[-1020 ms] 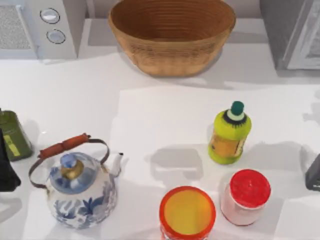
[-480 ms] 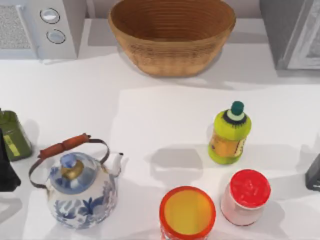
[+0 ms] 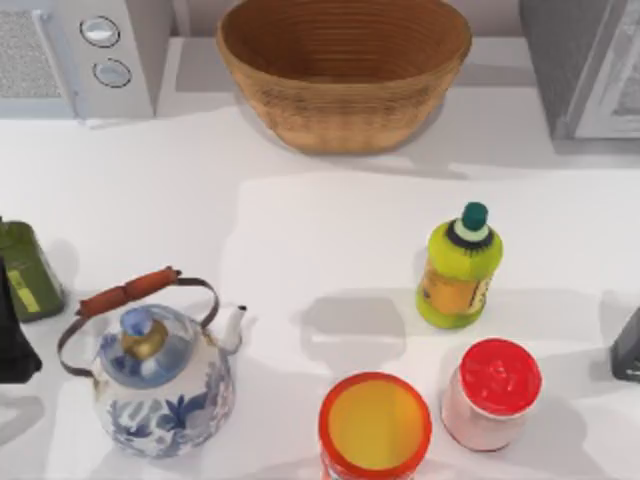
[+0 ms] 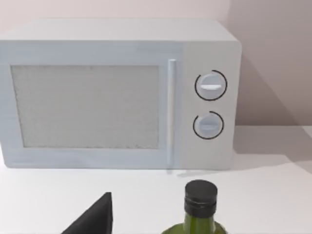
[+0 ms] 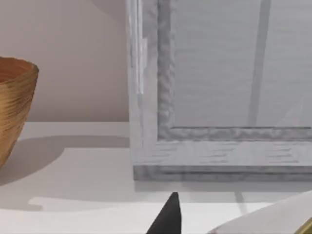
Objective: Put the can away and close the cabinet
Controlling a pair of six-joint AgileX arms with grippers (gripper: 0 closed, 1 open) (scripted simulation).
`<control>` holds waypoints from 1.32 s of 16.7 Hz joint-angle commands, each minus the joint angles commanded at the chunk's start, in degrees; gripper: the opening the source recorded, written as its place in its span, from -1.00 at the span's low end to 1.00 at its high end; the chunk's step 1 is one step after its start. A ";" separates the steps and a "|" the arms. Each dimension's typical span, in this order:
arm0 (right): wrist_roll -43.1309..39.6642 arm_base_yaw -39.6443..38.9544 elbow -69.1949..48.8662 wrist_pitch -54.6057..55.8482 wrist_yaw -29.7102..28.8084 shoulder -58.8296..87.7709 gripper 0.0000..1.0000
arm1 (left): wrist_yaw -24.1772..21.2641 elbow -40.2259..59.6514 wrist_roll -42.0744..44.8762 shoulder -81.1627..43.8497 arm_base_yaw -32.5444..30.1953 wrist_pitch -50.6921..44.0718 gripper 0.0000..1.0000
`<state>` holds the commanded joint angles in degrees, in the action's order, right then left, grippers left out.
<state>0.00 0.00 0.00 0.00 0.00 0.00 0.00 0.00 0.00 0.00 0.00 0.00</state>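
Nothing looks done yet: the can [image 3: 374, 427] stands at the table's [image 3: 300, 230] near edge, untouched. The cabinet [image 3: 590, 65] sits at the far right corner, seemingly shut. Left gripper [image 3: 12, 335] and right gripper [image 3: 628, 347] sit at the side edges; I cannot tell their finger state.

left gripper [image 3: 12, 345] low at table's left edge, right gripper [image 3: 627, 348] at right edge, both only partly in frame, nothing visibly held.
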 joint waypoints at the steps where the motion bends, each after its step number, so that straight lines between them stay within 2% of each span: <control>1: 0.00 0.00 0.00 0.00 0.00 0.00 -1.00 | 0.00 0.00 0.00 0.00 0.00 0.00 1.00; 6: 0.20 -0.10 -1.90 -0.93 -0.14 1.83 -1.00 | 0.00 0.00 0.00 0.00 0.00 0.00 1.00; 10: 0.54 -1.64 -12.60 -4.96 -1.53 11.37 -1.00 | 0.00 0.00 0.00 0.00 0.00 0.00 1.00; 13: 0.87 -3.31 -26.49 -9.10 -3.16 24.01 -1.00 | 0.00 0.00 0.00 0.00 0.00 0.00 1.00; 22: 0.62 -8.54 -79.56 -21.27 -8.75 62.54 -1.00 | 0.00 0.00 0.00 0.00 0.00 0.00 1.00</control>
<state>0.62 -8.54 -79.56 -21.27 -8.75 62.54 0.00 0.00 0.00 0.00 0.00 0.00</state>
